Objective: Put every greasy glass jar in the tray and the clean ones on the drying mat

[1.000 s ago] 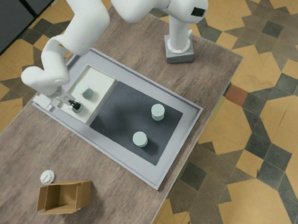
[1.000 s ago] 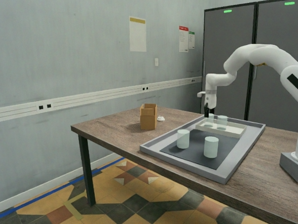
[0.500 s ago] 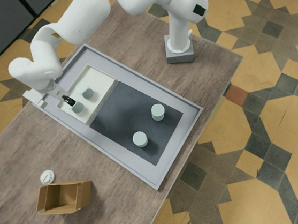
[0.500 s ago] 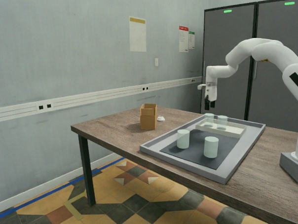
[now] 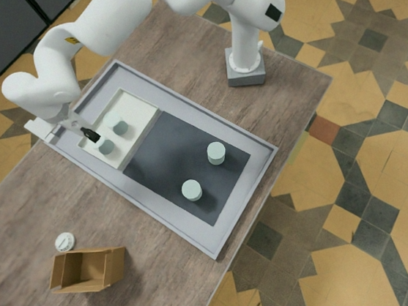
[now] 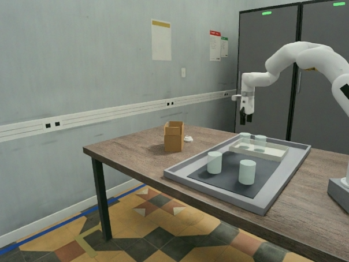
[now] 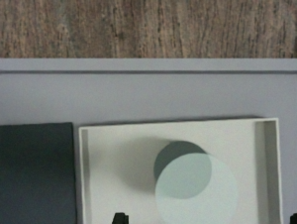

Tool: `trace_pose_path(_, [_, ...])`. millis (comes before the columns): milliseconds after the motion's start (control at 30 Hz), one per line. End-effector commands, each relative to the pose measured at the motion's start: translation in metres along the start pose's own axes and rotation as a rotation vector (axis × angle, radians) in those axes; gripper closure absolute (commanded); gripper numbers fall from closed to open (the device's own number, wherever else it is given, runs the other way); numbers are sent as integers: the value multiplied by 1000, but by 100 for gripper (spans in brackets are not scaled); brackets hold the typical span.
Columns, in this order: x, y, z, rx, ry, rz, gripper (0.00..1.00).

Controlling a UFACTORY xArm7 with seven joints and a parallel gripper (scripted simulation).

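Observation:
Two pale glass jars stand in the cream tray [image 5: 137,104] [image 6: 278,153] [image 7: 238,134]. One jar [image 5: 106,146] [image 6: 245,141] [image 7: 185,180] is near the tray's outer end, the other jar [image 5: 120,127] [image 6: 260,143] nearer the arm's base side. Two more jars stand upright on the dark mat [image 5: 165,143] [image 6: 228,180] [image 7: 35,173]: one jar [image 5: 216,153] [image 6: 247,172] towards the arm's base, one jar [image 5: 191,190] [image 6: 214,162] towards the opposite side. My gripper [image 5: 96,138] [image 6: 246,122] [image 7: 207,219] is open and empty, above the outer tray jar. No grease can be made out.
A grey raised-rim surround [image 5: 170,103] [image 6: 261,204] [image 7: 148,94] holds both mat and tray. On the wooden table [image 5: 154,257] [image 6: 138,144] [image 7: 148,30], an open cardboard box [image 5: 88,268] [image 6: 174,141] and a small white round object [image 5: 65,241] [image 6: 188,139] stand outside it.

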State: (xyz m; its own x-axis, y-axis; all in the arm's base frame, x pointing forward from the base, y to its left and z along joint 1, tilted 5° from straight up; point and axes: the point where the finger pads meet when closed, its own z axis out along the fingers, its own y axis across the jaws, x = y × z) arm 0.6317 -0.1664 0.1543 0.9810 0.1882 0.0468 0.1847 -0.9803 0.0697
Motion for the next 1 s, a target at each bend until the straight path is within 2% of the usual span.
trace_pose_path(0, [1, 1, -3, -2, 5, 0, 0])
trace_pose_path(100, [1, 1, -3, -2, 5, 0, 0])
trace_pose_path(433, [-35, -73, -3, -2, 5, 0, 0])
trace_pose_path(500, [-35, -73, -3, -2, 5, 0, 0])
trace_pose_path(967, [-86, -177, -2, -2, 5, 0, 0])
